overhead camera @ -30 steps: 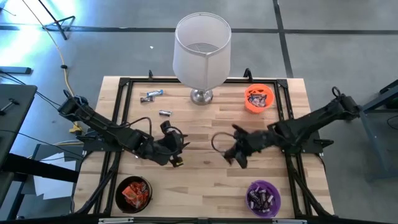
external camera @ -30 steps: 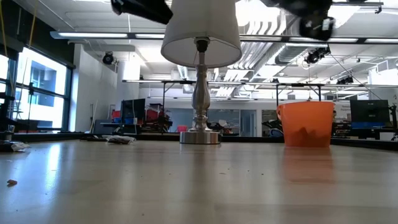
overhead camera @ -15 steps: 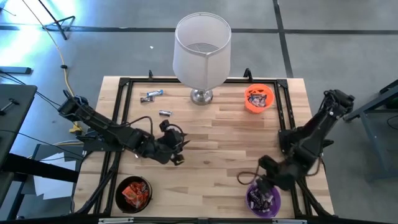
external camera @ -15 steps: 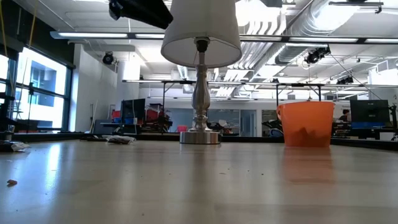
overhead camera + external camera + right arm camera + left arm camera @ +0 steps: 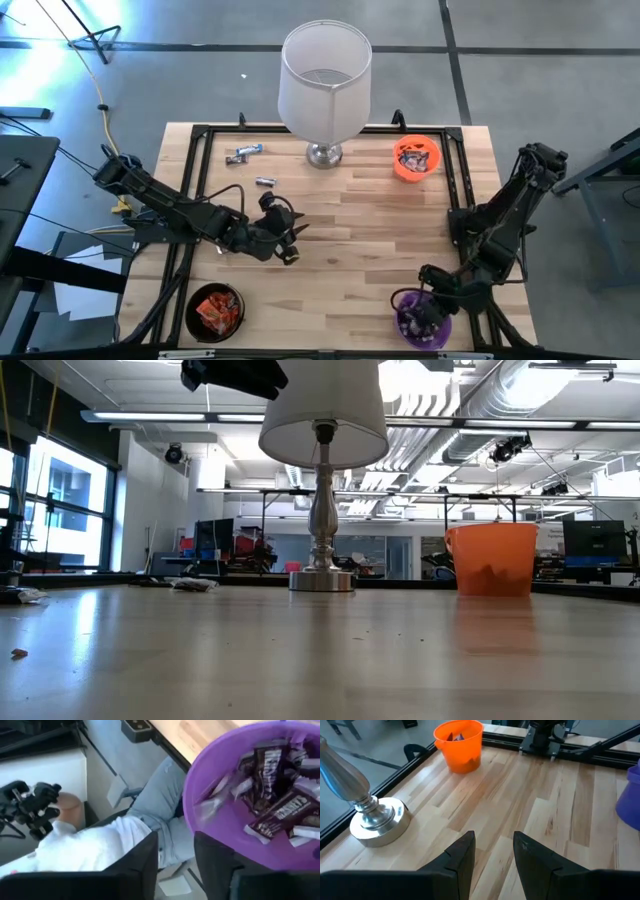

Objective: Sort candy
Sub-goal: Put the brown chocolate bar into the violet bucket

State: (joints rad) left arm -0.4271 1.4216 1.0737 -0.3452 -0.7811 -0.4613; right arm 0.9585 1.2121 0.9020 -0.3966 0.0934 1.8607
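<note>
Wooden planks make up the bench [image 5: 340, 215], ringed by a black frame, with grey floor around it. Largest on it is a lamp [image 5: 324, 85] with a white shade, standing at the middle of the far edge; the low view shows its silver stem and base, which the shade half hides from above. An orange bowl [image 5: 416, 157] sits near the far right corner, a purple bowl [image 5: 423, 318] at the near right corner and a black bowl [image 5: 214, 309] at the near left, each holding candy.

Only the right wrist view shows the purple bowl's contents closely: dark brown and silvery candy [image 5: 272, 815]; it also shows a seated person's lap beyond the bench edge.

Loose candy lies on the bench's far left: a silvery pair [image 5: 244, 152] and a single piece [image 5: 265, 182] nearer the middle.

Over the left-centre planks hangs the left hand [image 5: 288, 240], its fingers [image 5: 462, 855] slightly spread on nothing. Above the purple bowl's rim the right hand [image 5: 418, 303] hovers with fingers [image 5: 142, 857] parted, pinching nothing.
</note>
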